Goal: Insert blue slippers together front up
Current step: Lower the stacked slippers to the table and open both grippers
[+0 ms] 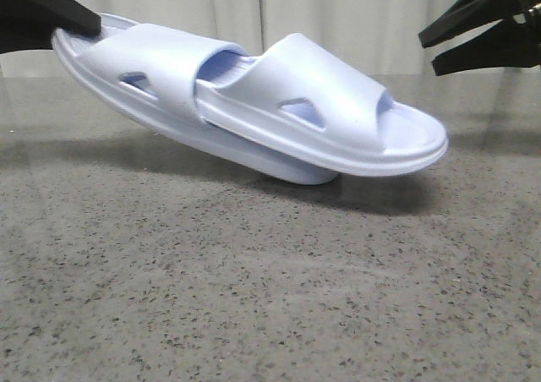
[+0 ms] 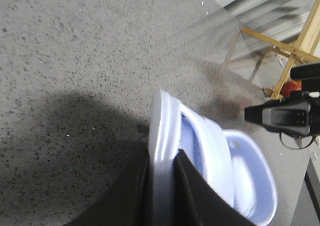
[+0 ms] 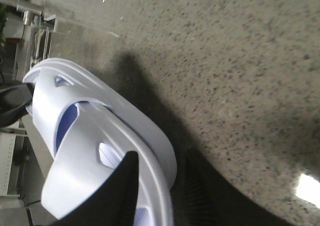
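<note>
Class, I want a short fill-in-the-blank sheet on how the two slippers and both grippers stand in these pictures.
1. The left gripper is shut on the rear slipper's ____.
2. The right gripper is ____ and holds nothing.
3. The front slipper is pushed under the rear slipper's ____.
4. The pair's sole touches the speckled ____.

Missing words: rim; open; strap; table

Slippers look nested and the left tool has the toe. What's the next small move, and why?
Probably lower the left tool a little. It grips the toe rim of the outer slipper, which is tilted with only its heel end touching the table. The inner slipper already sits through its strap, and the right tool is open and clear.
</note>
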Available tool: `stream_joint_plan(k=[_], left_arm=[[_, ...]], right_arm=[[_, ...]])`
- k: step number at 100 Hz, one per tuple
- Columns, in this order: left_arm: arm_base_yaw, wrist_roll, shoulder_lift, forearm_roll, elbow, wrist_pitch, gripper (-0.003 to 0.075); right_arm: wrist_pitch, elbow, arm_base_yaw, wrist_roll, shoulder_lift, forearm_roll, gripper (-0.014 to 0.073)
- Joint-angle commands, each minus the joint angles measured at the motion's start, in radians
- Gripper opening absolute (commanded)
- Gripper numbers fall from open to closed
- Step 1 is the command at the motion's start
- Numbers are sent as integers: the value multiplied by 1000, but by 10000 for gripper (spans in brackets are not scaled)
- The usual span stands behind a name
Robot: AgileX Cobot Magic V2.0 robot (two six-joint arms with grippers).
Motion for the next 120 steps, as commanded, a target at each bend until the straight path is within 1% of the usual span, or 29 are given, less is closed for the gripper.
stream_joint_plan(k=[1,14,19,37,42,46,51,60,68,75,87,98,105,112,119,120], left_arm=[[-34,0,-35,-58,-23,3,15],[-89,18,-35,-48,-16,-94,15],[-101,27,-33,-46,-16,-111,15],[-105,39,-31,-15,-16,-156,20],[-105,58,-31,14,-18,-162,41],[-105,73,-31,26,-18,-169,76],[-105,92,-31,41,-18,-174,137],[-105,105,-31,55,-18,-187,276],[-105,105,-33,104,-31,-196,408],[-100,105,-35,158,-51,-191,474],[-70,105,-47,218,-94,-143,475],[-28,105,-80,247,-128,-105,475],[1,105,-107,252,-147,-81,470],[24,105,-145,258,-149,-79,419],[43,105,-185,272,-149,-81,309],[47,105,-189,272,-149,-81,280]], right_arm=[[134,-30,-28,-18,-56,62,178],[134,-30,-35,-18,-73,59,173],[134,-30,-35,-18,-77,58,173],[134,-30,-35,-18,-78,53,173],[134,-30,-35,-18,-78,53,173],[134,-30,-35,-18,-78,53,173],[134,-30,-35,-18,-78,53,173],[134,-30,-35,-18,-78,53,173],[134,-30,-35,-18,-78,53,173],[134,-30,-35,-18,-78,53,173],[134,-30,-35,-18,-78,46,173],[134,-30,-39,-18,-79,46,172],[134,-30,-39,-18,-83,46,156],[132,-30,-39,-18,-94,46,97],[124,-30,-39,-18,-111,42,5],[124,-30,-39,-18,-113,42,-5]])
